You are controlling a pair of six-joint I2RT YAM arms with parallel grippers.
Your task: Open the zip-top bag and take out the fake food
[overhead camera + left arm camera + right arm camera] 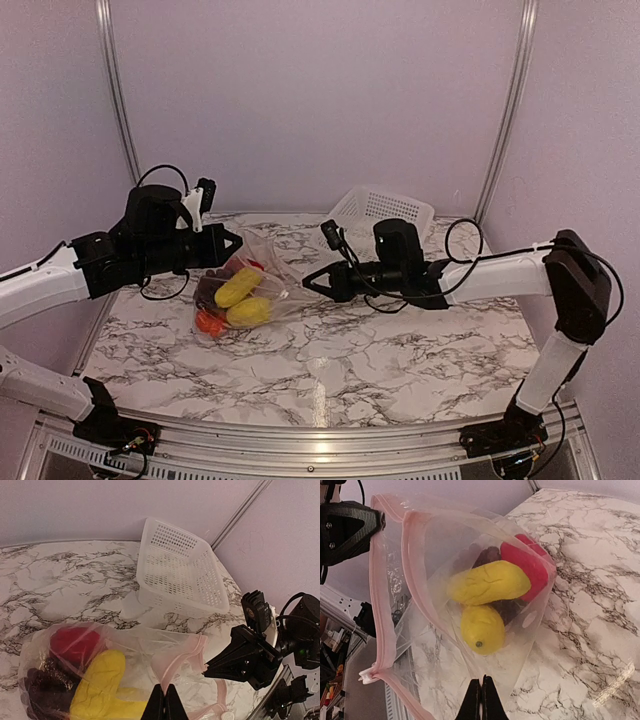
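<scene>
The clear zip-top bag (268, 268) hangs stretched between my two grippers with its pink zip strip (182, 651) parted and the mouth open. My left gripper (164, 689) is shut on one lip of the strip, and its tip (379, 520) shows at the bag's top corner. My right gripper (481, 682) is shut on the opposite lip of the bag (415, 555), and its black tip (207, 669) faces the left gripper. Inside lies the fake food: a long yellow piece (490, 582), a yellow lemon (481, 629), a red apple (75, 642), dark grapes (40, 685) and an orange piece (208, 322).
A white perforated basket (385, 208) stands at the back right of the marble table (400, 350), beyond the right arm. Lilac walls with metal rails close in the table on three sides.
</scene>
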